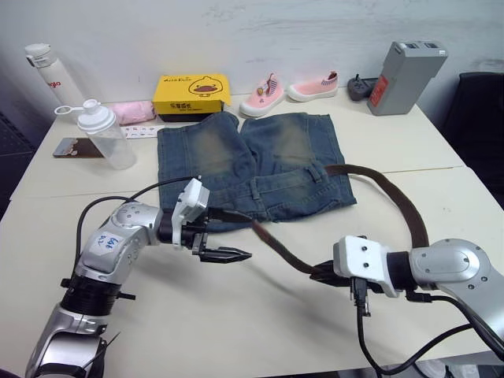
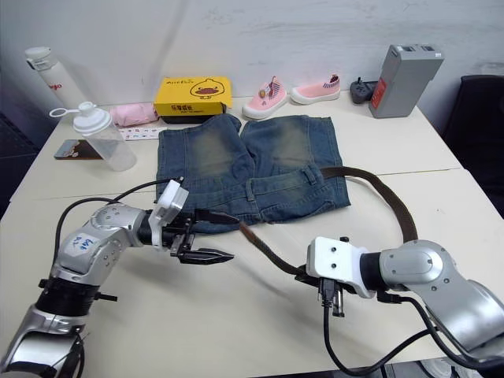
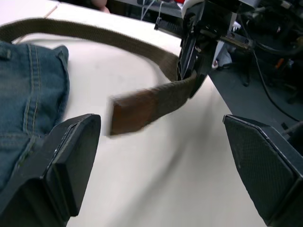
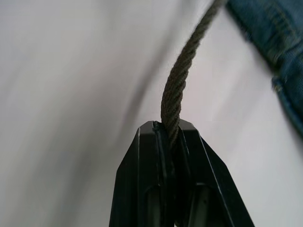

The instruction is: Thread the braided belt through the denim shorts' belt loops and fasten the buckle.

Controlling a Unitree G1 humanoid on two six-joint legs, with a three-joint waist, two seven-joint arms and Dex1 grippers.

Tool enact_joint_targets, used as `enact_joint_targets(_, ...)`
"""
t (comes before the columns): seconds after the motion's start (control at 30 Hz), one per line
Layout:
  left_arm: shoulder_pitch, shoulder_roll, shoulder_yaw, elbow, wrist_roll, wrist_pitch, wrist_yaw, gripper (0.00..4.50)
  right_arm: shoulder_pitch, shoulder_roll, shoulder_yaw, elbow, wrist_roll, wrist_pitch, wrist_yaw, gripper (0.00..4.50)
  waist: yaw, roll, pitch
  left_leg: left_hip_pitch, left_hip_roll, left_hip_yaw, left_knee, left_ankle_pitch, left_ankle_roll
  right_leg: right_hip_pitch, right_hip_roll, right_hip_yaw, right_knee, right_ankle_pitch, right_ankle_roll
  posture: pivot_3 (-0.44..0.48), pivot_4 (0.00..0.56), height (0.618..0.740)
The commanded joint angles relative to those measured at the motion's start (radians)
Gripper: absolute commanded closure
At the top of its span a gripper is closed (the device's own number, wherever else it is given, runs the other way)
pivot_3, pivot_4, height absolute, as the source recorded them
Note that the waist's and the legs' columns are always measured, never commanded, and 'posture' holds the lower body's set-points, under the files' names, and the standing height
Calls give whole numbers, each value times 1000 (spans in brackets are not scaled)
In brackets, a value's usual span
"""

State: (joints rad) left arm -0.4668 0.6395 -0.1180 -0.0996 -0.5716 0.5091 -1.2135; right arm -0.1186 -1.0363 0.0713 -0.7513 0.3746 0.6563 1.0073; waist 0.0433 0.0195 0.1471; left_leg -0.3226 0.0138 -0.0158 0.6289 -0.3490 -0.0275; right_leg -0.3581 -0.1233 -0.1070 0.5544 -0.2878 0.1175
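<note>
Pinching the belt (image 1: 394,206) near its free end, the right gripper (image 1: 324,275) offers it to the left gripper's (image 1: 230,254) spread jaws, with most loops of the shorts (image 1: 250,165) apparently unthreaded and the buckle unfastened.

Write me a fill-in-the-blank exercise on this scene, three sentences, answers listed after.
1. The right end effector is shut on the ______.
2. The left end effector is ______, with the braided belt's free tip in front of it.
3. The denim shorts lie flat on the table, with a yellow ______ just behind them.

Missing words: braided belt; open; box
</note>
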Motion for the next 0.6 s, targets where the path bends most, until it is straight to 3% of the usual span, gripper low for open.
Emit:
enact_joint_targets(0.03, -16, 31, 35, 16, 9, -31, -40, 0, 27, -21, -54, -39, 12, -11, 1, 4463, 0, 0, 0, 0, 0, 0, 0, 0, 0, 0, 0, 0, 0, 0, 0, 0, 150, 739)
enact_joint_targets(0.57, -14, -41, -18, -3, 10, -4, -47, 0, 17, -24, -65, -82, 56, 21, -13, 4463, 1, 0, 0, 0, 0, 0, 0, 0, 0, 1, 0, 0, 0, 0, 0, 0, 150, 739)
enact_joint_targets(0.6, -13, -46, -15, -2, 3, 3, -45, 251, 18, -25, -69, -84, 57, 22, -15, 4492, 1, 0, 0, 0, 0, 0, 0, 0, 0, 1, 0, 0, 0, 0, 0, 0, 150, 739)
